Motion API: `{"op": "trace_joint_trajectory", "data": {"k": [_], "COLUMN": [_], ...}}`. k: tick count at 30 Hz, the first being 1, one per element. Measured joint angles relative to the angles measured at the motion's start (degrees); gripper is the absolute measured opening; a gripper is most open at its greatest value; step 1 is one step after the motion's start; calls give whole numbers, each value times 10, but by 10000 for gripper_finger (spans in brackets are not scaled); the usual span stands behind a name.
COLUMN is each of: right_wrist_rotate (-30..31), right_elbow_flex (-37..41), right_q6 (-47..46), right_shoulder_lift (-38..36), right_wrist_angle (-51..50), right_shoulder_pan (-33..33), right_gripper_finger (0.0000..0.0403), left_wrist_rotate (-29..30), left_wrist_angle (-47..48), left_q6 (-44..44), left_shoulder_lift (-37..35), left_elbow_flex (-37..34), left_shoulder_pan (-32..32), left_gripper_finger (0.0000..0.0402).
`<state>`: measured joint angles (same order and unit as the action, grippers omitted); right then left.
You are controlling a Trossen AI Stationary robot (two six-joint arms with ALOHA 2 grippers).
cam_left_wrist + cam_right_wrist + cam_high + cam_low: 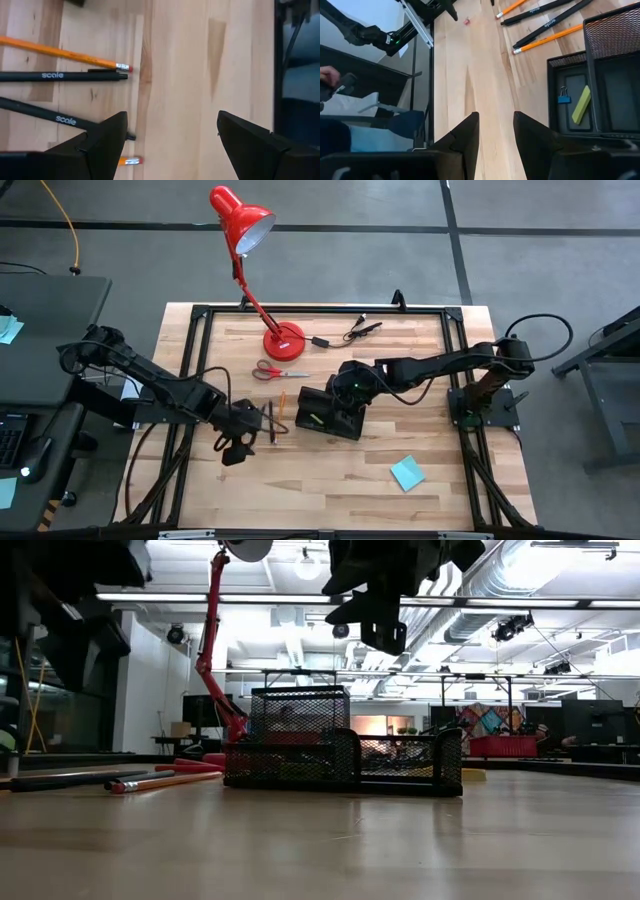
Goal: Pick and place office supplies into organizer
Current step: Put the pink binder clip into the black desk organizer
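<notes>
The left gripper [238, 448], spread and empty, hovers just beside the pens [60, 76] and pencils [65, 53] lying on the surface [330, 480]. The right gripper [352, 392], slightly parted and empty, hangs over the organizer [328, 416].

The table [330, 480] is showing pale, smooth, grained wood. The organizer [340, 755] is showing black wire mesh, apparently metal. The pens [60, 76] are looking matt black; the lamp [240, 215], at 11 o'clock, is looking glossy red.
</notes>
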<state>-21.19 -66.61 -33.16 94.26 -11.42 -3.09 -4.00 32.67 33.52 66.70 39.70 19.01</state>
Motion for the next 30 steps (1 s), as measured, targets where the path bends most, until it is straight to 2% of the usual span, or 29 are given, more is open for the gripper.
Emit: {"op": "trace_joint_trajectory", "data": {"k": [5, 10, 13, 20, 23, 26, 30], "right_wrist_rotate": [13, 38, 65, 114, 142, 151, 152], "right_elbow_flex": [-1, -2, -2, -2, -2, -1, -1], "right_q6": [-14, 9, 22, 38, 20, -5, 13], "right_shoulder_lift": [0, 0, 0, 0, 0, 0, 0], "right_wrist_angle": [9, 80, 121, 128, 129, 129, 126], "right_shoulder_pan": [0, -7, -13, -38, -43, -44, -45], "right_gripper_finger": [116, 116, 116, 116, 116, 116, 116], "left_wrist_rotate": [32, 93, 103, 86, 99, 112, 117], "left_wrist_angle": [21, 1, 4, 9, -36, -93, -121], "left_q6": [-5, -45, -47, -42, -46, -105, -79], "left_shoulder_lift": [0, -3, -2, -2, -2, -2, -2], "left_elbow_flex": [0, 0, 0, 0, 0, 0, 0], "left_shoulder_pan": [46, 124, 156, 166, 167, 176, 180], "left_gripper_finger": [299, 299, 299, 298, 299, 299, 299]}}
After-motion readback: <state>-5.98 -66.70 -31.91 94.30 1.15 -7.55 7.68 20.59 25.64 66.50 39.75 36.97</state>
